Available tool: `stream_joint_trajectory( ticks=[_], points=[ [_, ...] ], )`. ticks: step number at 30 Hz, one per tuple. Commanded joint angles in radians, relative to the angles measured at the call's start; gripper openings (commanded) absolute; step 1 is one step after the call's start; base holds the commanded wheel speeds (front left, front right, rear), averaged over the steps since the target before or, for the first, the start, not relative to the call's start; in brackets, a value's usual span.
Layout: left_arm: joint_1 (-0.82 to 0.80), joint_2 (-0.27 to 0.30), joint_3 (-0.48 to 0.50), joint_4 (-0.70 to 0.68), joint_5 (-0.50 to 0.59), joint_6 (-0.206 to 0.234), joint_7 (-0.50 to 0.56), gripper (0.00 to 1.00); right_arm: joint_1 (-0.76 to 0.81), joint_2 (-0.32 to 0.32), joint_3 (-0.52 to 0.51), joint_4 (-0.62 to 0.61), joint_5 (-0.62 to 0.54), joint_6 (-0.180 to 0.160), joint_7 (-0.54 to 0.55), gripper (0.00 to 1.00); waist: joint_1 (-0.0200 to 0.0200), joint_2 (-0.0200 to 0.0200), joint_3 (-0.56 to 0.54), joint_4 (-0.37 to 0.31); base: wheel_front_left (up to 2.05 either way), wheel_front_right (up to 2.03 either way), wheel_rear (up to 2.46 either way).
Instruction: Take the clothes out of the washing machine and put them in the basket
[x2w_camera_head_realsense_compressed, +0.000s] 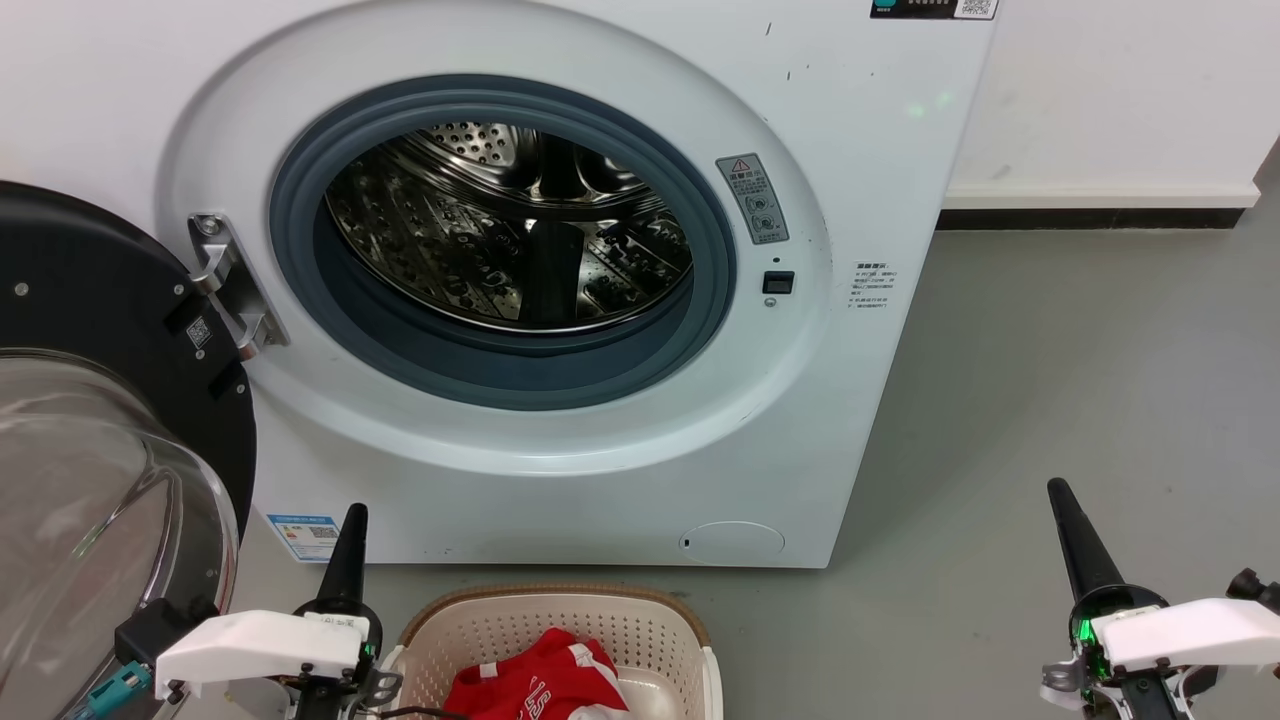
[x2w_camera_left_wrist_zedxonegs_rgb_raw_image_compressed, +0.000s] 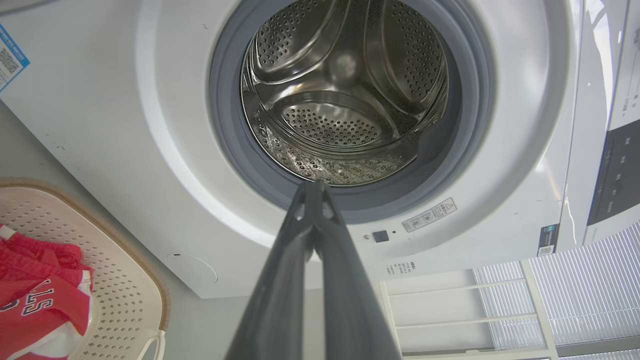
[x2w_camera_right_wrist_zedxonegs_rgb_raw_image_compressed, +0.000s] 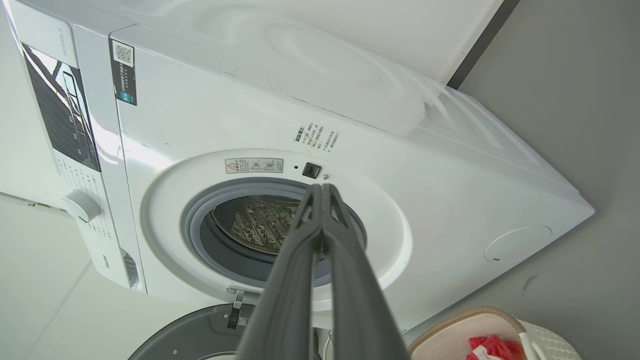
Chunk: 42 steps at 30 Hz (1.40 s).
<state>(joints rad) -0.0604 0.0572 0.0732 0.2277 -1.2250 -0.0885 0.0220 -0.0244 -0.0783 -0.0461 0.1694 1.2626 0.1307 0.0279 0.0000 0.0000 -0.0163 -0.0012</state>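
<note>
The clothes are being cradled by the basket, just beside the left gripper and well apart from the right gripper. Both pairs of fingers are being held pressed together, empty. Crumpled red fabric with white trim and lettering is being shown.

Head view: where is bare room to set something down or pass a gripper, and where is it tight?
Free: the grey floor right of the washing machine, ahead of the right gripper; the steel drum, no garment visible inside; the far half of the basket, behind the clothes. Crowded: the left, where the open door stands close beside the left gripper.
</note>
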Motion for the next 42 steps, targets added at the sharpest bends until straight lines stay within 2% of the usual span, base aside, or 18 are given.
stream_joint_trajectory(
  ticks=[1, 21, 42],
  points=[
    [-0.020, 0.001, 0.007, -0.003, -0.027, -0.010, 0.007, 0.00, -0.025, -0.005, -0.003, 0.001, 0.028, 0.000, 0.006, 0.00, 0.0000, 0.0000, 0.001, 0.000, 0.00, 0.00, 0.00],
    [-0.039, -0.003, 0.026, 0.008, -0.220, -0.028, 0.054, 0.00, -0.060, -0.002, -0.019, 0.041, 0.217, 0.000, 0.033, 0.00, 0.0000, 0.0000, 0.010, 0.001, 0.00, 0.00, 0.00],
    [-0.050, -0.007, 0.042, 0.018, -0.368, -0.043, 0.091, 0.00, -0.085, 0.003, -0.032, 0.072, 0.361, 0.000, 0.057, 0.00, 0.0000, 0.0000, 0.018, 0.001, 0.00, 0.00, 0.00]
  ],
)
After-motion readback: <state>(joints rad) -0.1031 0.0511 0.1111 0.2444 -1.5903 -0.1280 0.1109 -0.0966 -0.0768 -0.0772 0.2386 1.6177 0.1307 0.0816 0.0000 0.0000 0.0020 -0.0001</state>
